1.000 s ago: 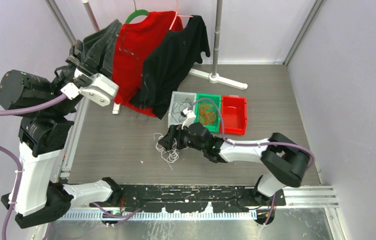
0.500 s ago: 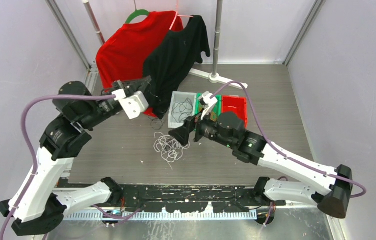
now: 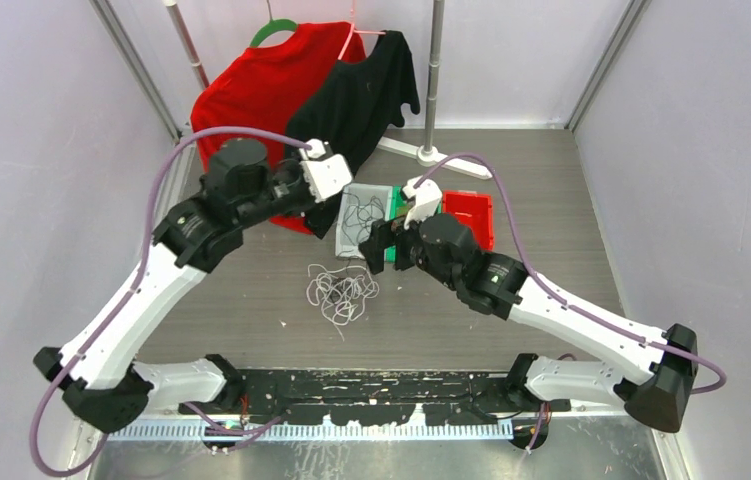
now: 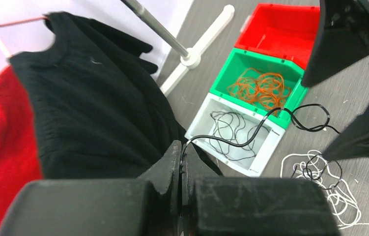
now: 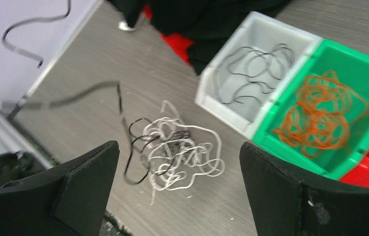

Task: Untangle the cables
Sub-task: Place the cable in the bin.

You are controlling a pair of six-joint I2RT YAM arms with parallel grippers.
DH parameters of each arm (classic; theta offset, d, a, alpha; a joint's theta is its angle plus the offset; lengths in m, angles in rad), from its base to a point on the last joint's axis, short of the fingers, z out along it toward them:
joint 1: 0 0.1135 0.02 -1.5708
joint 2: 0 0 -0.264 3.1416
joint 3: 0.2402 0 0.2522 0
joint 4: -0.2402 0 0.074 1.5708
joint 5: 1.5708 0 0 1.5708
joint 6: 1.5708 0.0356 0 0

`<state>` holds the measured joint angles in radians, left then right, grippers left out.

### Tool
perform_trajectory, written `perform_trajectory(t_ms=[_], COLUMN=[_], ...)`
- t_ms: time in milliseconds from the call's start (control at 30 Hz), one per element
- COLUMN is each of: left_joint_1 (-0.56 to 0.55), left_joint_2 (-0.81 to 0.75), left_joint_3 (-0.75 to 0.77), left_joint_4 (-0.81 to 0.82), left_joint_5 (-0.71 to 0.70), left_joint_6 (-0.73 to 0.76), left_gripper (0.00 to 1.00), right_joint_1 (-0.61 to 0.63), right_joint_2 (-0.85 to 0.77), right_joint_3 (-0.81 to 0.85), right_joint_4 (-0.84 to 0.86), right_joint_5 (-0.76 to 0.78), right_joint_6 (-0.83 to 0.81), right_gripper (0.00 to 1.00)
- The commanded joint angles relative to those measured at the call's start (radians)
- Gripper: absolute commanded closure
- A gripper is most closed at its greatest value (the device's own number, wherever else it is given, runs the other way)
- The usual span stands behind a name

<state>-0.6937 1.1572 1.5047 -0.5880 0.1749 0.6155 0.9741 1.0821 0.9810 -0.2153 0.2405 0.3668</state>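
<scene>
A tangle of white cable (image 3: pixel 339 293) with black cable looped into it lies on the grey table; it also shows in the right wrist view (image 5: pixel 182 152). My left gripper (image 3: pixel 343 208) (image 4: pixel 181 150) is shut on one end of a black cable (image 4: pixel 251 137). That cable runs in the air over the white bin (image 4: pixel 258 167) down to the tangle (image 4: pixel 320 169). My right gripper (image 3: pixel 376 250) (image 5: pixel 180 162) is wide open and empty, hovering above the tangle. The held black cable (image 5: pixel 123 123) shows blurred in the right wrist view.
The white bin (image 3: pixel 361 215) holds loose black cables. The green bin (image 5: pixel 290 147) beside it holds orange cables (image 5: pixel 320 115). The red bin (image 3: pixel 471 215) is at the right. A red shirt (image 3: pixel 251 100) and a black shirt (image 3: pixel 361 95) hang at the back. The rack's foot (image 3: pixel 431 155) stands there.
My left arm swung from the far left to beside the white bin, now pinching a black cable. My right gripper rose off the tangle and drew back toward the bins, open.
</scene>
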Motion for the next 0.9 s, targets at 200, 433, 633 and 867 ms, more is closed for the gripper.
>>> perform_trajectory(t_ms=[200,433,633,867], left_joint_1=[0.011,0.041,0.066,0.081], left_joint_2=[0.201,0.325,0.435,0.570], left_joint_3=[-0.009,-0.001,0.006,0.094], left_joint_4=[0.144,0.182,0.243,0.228], left_joint_5=[-0.098,-0.155,-0.207,-0.253], left_joint_6=[0.024,0.090,0.145,0.031], left_gripper=[1.00,1.00,1.00,1.00], right_joint_1=[-0.212,-0.276,-0.291,-0.305], right_joint_2=[0.072,0.079,0.009,-0.061], right_joint_3=[0.051,0.014,-0.026,-0.055], right_joint_4=[-0.081,-0.106,-0.099,-0.111], right_joint_5=[0.086,0.100,0.137,0.170], right_joint_6=[0.102,0.129,0.137,0.141], right_gripper=[0.02,0.02,0.02,0.01])
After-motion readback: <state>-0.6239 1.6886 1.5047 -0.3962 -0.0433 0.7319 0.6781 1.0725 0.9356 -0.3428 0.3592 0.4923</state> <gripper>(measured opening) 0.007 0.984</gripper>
